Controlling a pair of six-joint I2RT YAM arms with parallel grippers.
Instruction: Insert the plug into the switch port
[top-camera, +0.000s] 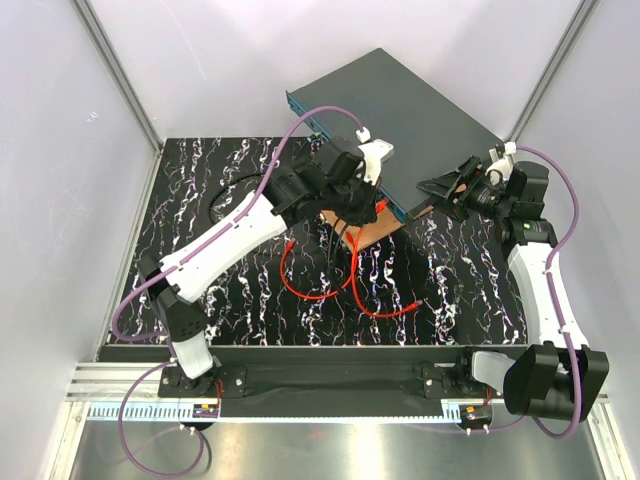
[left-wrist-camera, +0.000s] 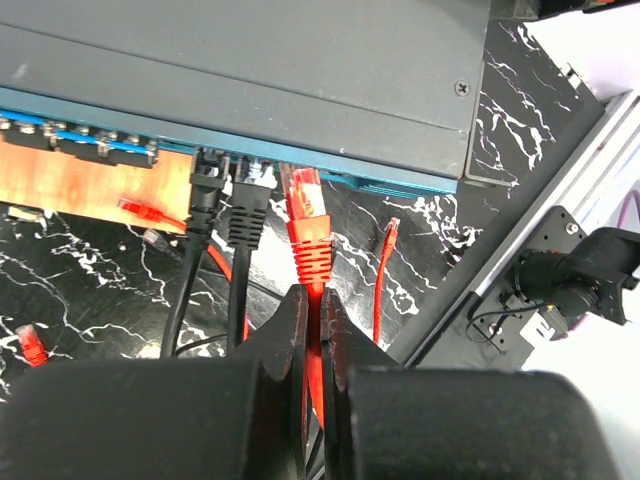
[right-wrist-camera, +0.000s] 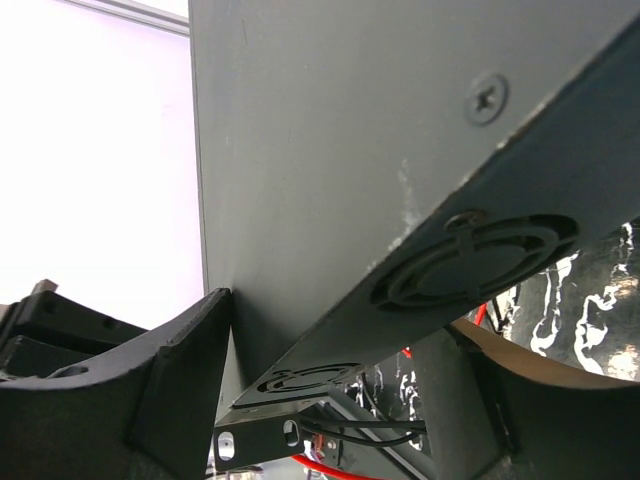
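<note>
The switch (top-camera: 400, 110) is a flat dark-grey box with a teal front face (left-wrist-camera: 400, 182) and a row of ports. My left gripper (left-wrist-camera: 312, 292) is shut on the bright-red cable just behind its ribbed boot (left-wrist-camera: 313, 255). The plug (left-wrist-camera: 303, 195) points at the teal face, its tip at a port (left-wrist-camera: 296, 172) just right of two plugged-in black cables (left-wrist-camera: 247, 205). How deep it sits I cannot tell. In the top view the left gripper (top-camera: 352, 205) is at the switch's front. My right gripper (top-camera: 432, 192) is shut on the switch's side (right-wrist-camera: 330, 200), with fingers (right-wrist-camera: 185, 365) above and below it.
A brown wooden board (left-wrist-camera: 90, 178) lies under the switch's front on the left. Other loose red cable ends (left-wrist-camera: 388, 232) lie on the black marbled table (top-camera: 220, 170), with red loops (top-camera: 330, 285) in front. The white enclosure walls and a metal rail (left-wrist-camera: 560, 140) bound the right side.
</note>
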